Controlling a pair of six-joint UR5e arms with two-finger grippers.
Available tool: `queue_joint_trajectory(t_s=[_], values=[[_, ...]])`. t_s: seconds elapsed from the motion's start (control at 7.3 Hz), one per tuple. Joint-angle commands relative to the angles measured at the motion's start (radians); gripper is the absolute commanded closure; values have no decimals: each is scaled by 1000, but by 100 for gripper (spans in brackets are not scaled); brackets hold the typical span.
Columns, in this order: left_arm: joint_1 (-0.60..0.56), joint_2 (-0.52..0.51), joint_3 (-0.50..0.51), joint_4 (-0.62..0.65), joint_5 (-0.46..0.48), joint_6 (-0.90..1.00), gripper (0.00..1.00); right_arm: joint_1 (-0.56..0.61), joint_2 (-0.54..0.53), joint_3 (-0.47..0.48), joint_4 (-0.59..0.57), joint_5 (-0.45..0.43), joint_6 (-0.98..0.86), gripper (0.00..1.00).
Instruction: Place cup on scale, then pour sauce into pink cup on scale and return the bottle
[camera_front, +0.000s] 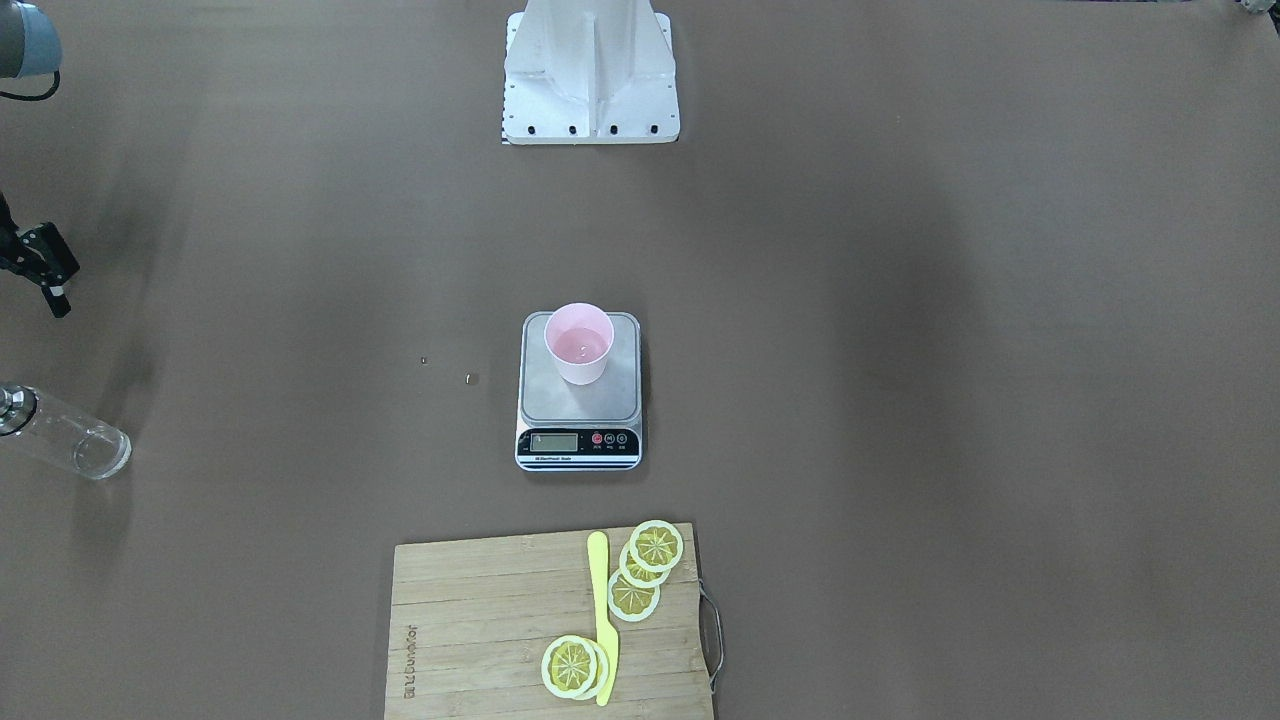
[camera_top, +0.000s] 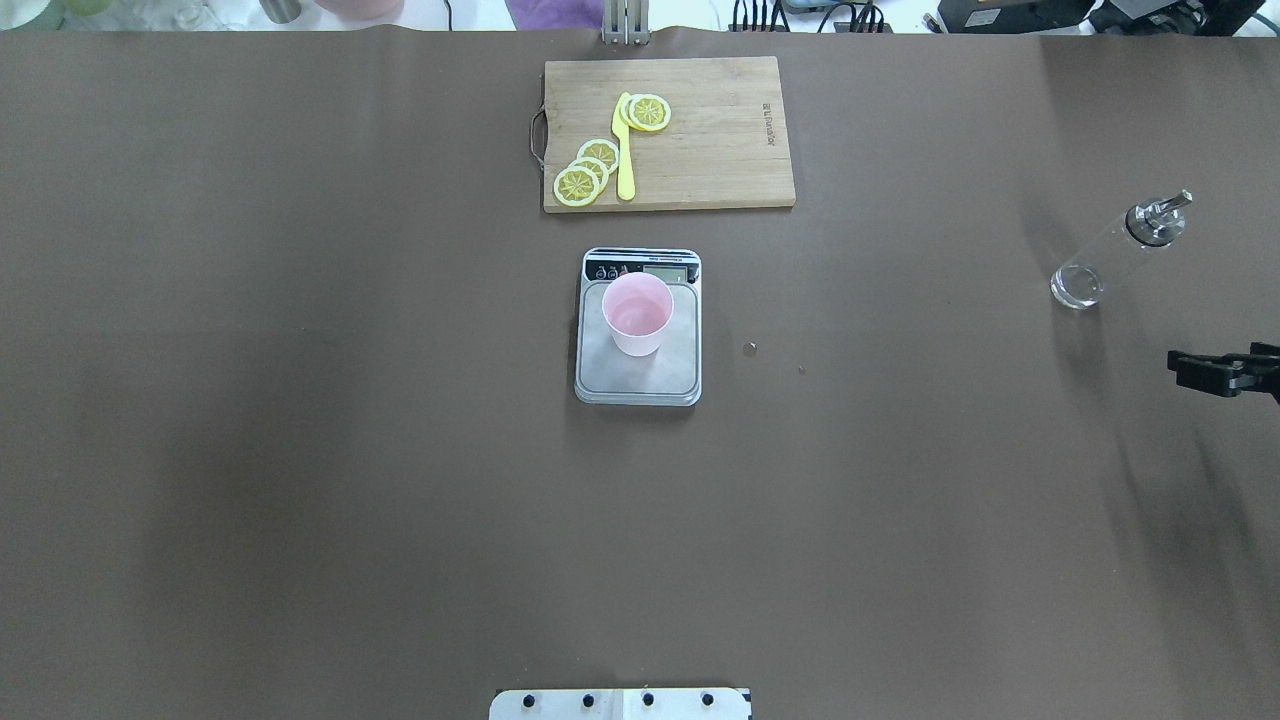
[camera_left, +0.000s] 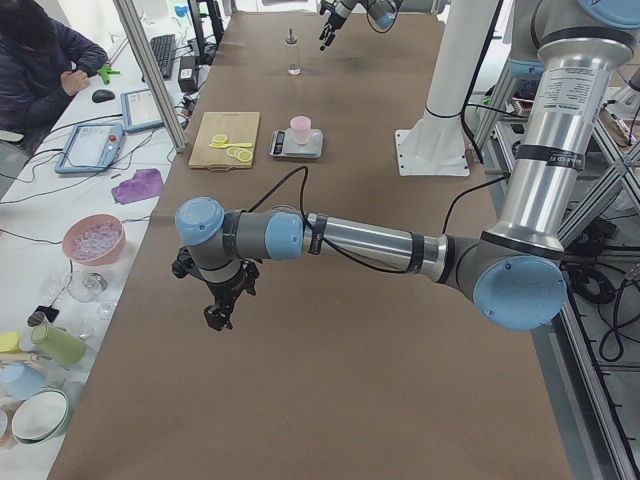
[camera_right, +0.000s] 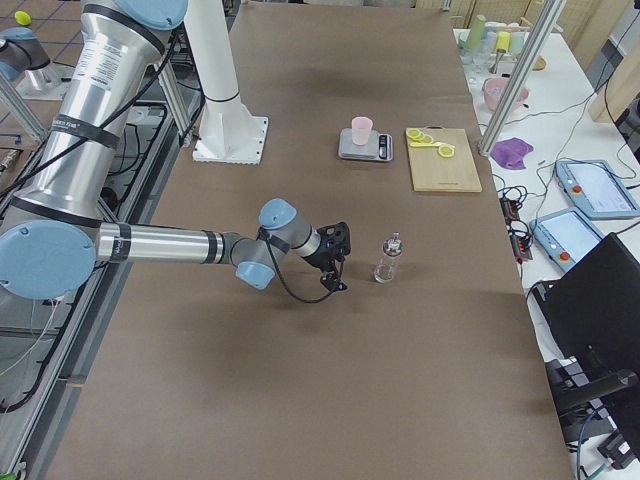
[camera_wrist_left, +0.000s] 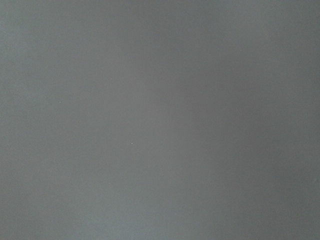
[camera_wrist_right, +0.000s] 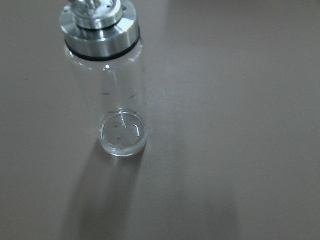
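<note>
The pale pink cup stands upright on the steel platform of the scale at the table's middle, also in the front view. The clear bottle with its silver spout stands upright on the table at my far right, untouched; it fills the right wrist view. My right gripper hangs a little way from the bottle, open and empty, also in the right view. My left gripper shows only in the left view, above bare table; I cannot tell whether it is open.
A wooden cutting board with lemon slices and a yellow knife lies beyond the scale. Two tiny specks lie right of the scale. The robot base stands in front of it.
</note>
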Motion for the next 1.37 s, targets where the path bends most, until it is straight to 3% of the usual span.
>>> queue_joint_trajectory(t_s=[0.0,0.14,0.27,0.69,0.82,1.23], values=[[0,-1,-1,0,0,0,2,5,-3,-48,0,6,-34,0],[0,-1,-1,0,0,0,2,56,5,-83,-1,20,-117,0],[0,-1,-2,0,0,0,2,162,40,-135,-4,102,-219,0],[0,1,-4,0,0,0,2,553,233,-382,-29,586,-436,0],[0,1,-2,0,0,2,2,609,280,-414,-127,694,-479,0],[0,32,-2,0,0,9,2,709,403,-378,-575,715,-781,0]])
